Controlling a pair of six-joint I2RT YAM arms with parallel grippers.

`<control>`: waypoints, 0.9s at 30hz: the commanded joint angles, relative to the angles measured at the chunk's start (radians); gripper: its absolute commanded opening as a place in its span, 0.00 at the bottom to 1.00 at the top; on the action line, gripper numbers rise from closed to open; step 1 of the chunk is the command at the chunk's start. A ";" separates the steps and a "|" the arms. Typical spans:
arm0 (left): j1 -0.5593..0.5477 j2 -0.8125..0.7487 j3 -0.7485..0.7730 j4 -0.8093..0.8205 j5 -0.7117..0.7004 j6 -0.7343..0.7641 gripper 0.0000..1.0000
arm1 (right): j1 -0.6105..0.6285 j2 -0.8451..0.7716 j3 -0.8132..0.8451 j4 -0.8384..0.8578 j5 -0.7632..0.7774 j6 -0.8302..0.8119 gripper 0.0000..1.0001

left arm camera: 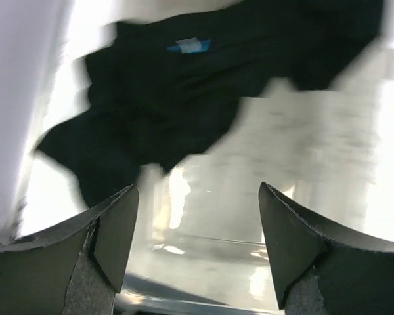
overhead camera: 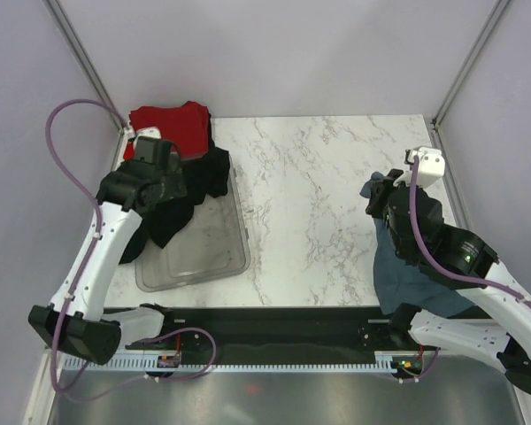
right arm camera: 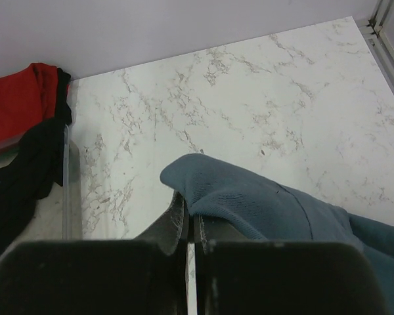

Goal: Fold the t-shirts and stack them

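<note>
Left side of table (overhead camera: pixel 319 195): left fingers (left arm camera: pixel 111 230) stand wide apart with nothing between them. They hover high over the clear tray (overhead camera: pixel 239 239). The wrist view is blurred, but bare tray floor shows in the gap.

The black t-shirt (left arm camera: pixel 157 98) lies crumpled just beyond the fingertips. It is heaped over the far end of the tray and spills down its left wall, with a small blue-and-white label showing on top. I cannot tell whether the cloth touches the fingers.

The red t-shirt (overhead camera: pixel 173 124) sits at the far-left corner of the table, behind the black one, which overlaps its near edge.

Right side: right fingers (right arm camera: pixel 167 230) are pressed together and pinch a fold of the slate blue-grey t-shirt (right arm camera: pixel 249 197). The pinched edge is held up off the marble. The rest hangs and trails back along the right arm toward the near-right corner, well apart from the tray and the other two shirts.
</note>
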 commanded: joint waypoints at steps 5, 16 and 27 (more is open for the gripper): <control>-0.406 0.380 0.242 0.078 0.259 -0.168 0.80 | 0.004 0.012 -0.023 0.025 -0.042 0.031 0.02; -0.376 0.748 0.226 0.138 0.312 -0.105 0.80 | 0.004 -0.042 -0.019 -0.068 -0.046 0.060 0.02; -0.098 0.330 -0.285 0.272 0.318 -0.058 0.82 | 0.004 0.131 0.021 0.040 -0.192 0.051 0.00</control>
